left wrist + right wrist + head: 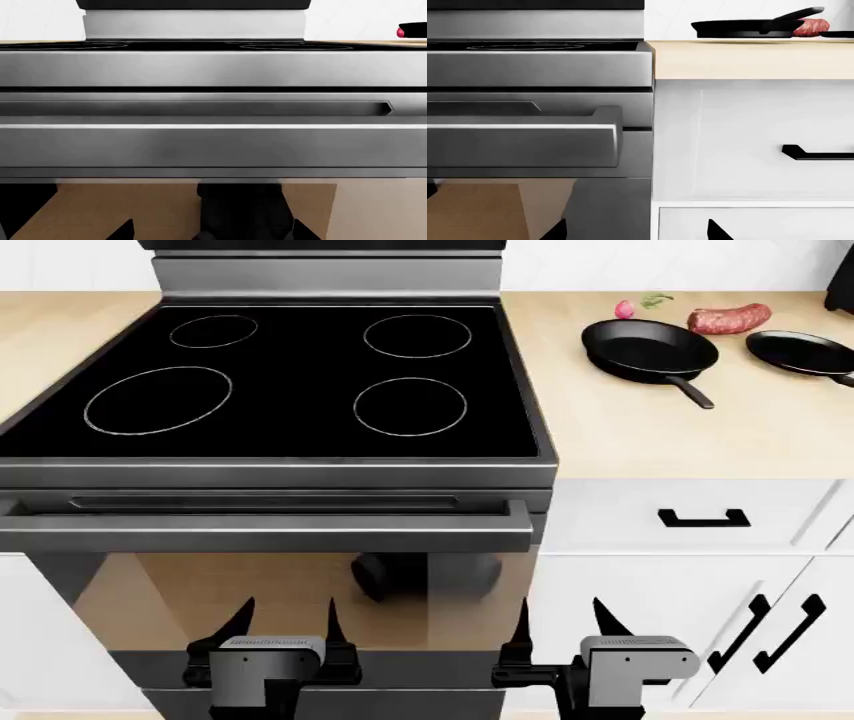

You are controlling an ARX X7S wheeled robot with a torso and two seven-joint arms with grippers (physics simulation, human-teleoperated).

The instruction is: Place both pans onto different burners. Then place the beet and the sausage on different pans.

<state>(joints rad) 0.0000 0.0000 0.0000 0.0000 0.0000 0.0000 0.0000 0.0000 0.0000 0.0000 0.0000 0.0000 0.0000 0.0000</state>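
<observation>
Larger pan (650, 346): sits on the light wood surface (641, 435) to the right of the cooktop, handle pointing toward the front edge; in the right wrist view it shows edge-on (740, 28).
Smaller pan (802, 350): on the same surface, just right of the larger pan; its handle end is cut off by the head view's right edge.
Beet (623, 309): behind the larger pan, near the wall, green leaves turned to the right; a small red spot at the left wrist view's edge (401, 32) cannot be identified with certainty.
Sausage (729, 318): behind and between the two pans, apart from the beet; in the right wrist view it is partly hidden behind the larger pan's handle (812, 27).
Burners: four white circles on the black glass cooktop (294, 435), all bare; the large burner (158, 400) is front left, the medium burner (410, 406) front right.
Left hand (286, 625): released, fingers spread, holding nothing, low in front of the oven door (267, 610).
Right hand (562, 625): released, fingers spread, holding nothing, low in front of the white cabinet (667, 580).
Oven handle (267, 530): its left end is cut off in the head view.
</observation>
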